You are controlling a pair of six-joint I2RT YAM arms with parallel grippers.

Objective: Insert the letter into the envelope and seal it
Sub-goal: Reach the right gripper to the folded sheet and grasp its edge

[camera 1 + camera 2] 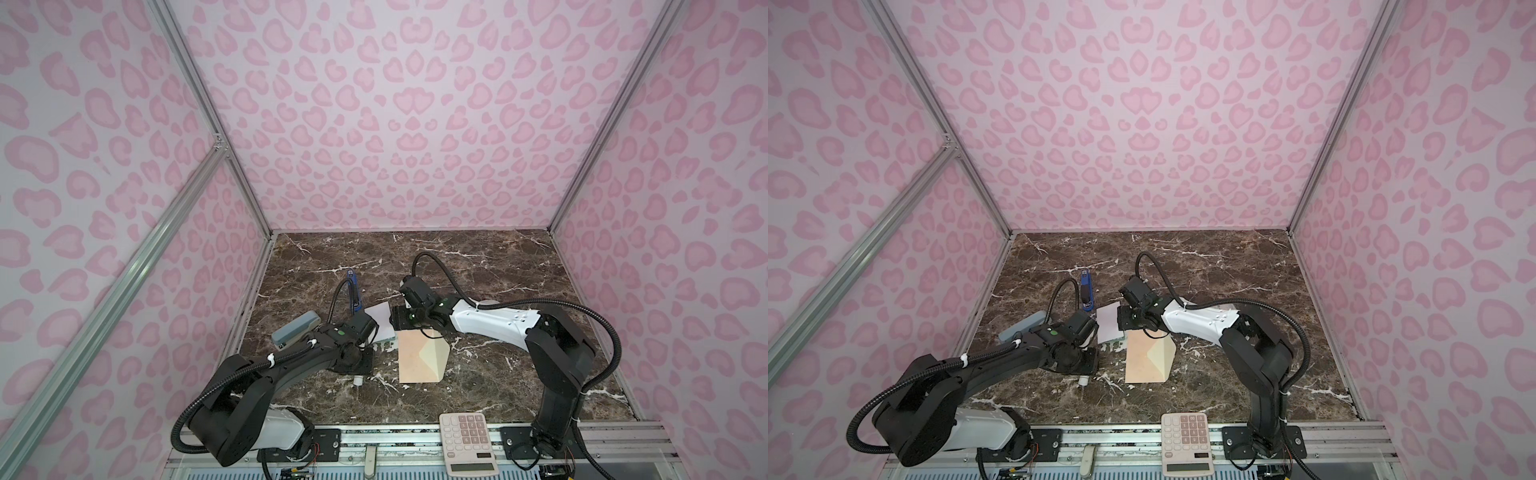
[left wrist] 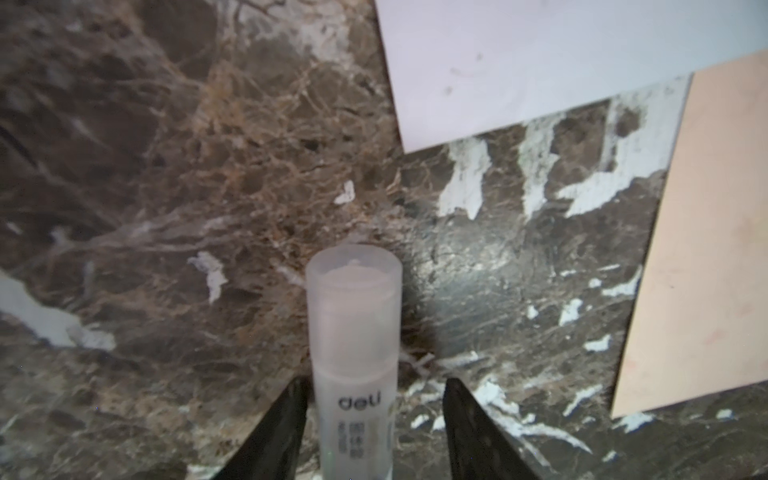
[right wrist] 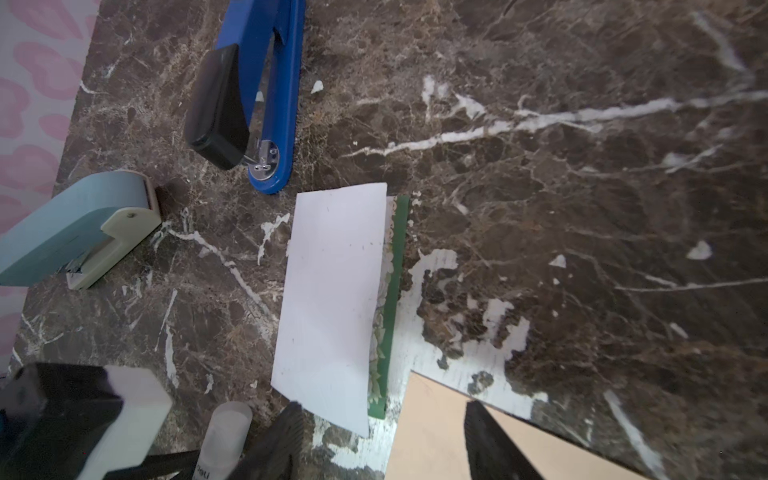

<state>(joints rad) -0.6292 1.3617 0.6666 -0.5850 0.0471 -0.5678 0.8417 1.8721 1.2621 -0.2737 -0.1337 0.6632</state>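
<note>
Letter (image 3: 332,299) and envelope (image 1: 411,357), side by side, not yet joined.
I see the letter lying flat, white face up, green border showing along one edge; the envelope is peach, its cream-lined flap open.

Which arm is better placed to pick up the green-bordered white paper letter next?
Probably right. The right pincer is open and empty at a corner of the green-bordered white paper letter, beside the peach paper envelope. The left pincer stands open around the translucent white glue stick.
</note>
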